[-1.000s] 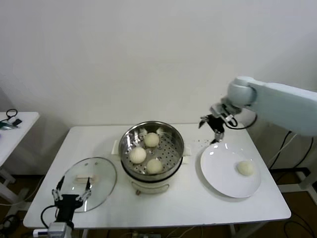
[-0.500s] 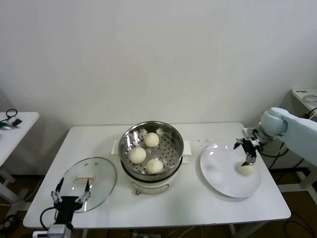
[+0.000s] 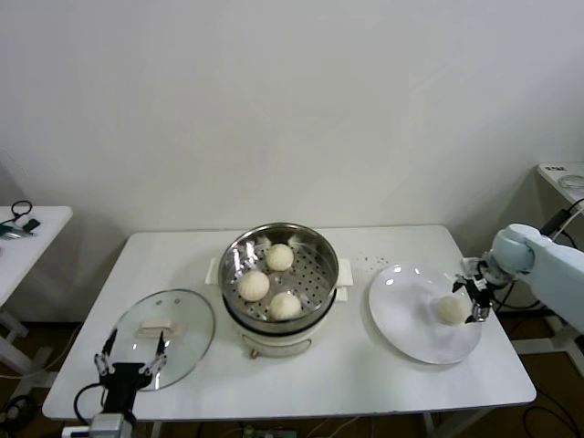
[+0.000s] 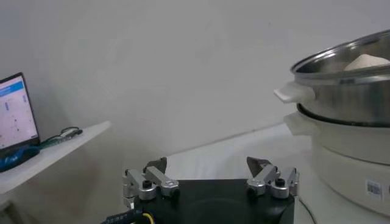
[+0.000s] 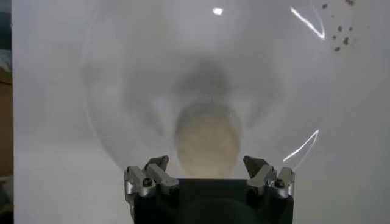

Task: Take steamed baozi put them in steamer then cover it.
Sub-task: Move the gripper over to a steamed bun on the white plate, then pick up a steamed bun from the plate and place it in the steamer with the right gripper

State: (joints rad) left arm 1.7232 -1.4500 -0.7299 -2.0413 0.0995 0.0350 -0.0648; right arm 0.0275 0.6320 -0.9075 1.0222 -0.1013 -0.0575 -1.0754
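Note:
Three cream-white baozi (image 3: 255, 285) lie in the shiny steel steamer (image 3: 318, 245) at the table's centre. One more baozi (image 3: 451, 309) rests on the white plate (image 3: 406, 310) to the right. My right gripper (image 3: 476, 299) is open at that bun's right side; in the right wrist view the baozi (image 5: 208, 139) sits just ahead of the gap between the fingertips (image 5: 159, 163), untouched. The glass cover (image 3: 188, 318) with its cream handle lies flat at the front left. My left gripper (image 3: 132, 355) hovers open at the cover's near edge, holding nothing.
A side table (image 3: 27, 233) with a small dark object stands at far left. Small dark specks (image 3: 370, 261) dot the tabletop between steamer and plate. In the left wrist view the steamer (image 4: 350, 79) and its white pot base (image 4: 356, 158) rise close on one side.
My right arm swung from above the plate's far rim out to the right and down, ending beside the lone baozi on the plate. The left arm stayed put.

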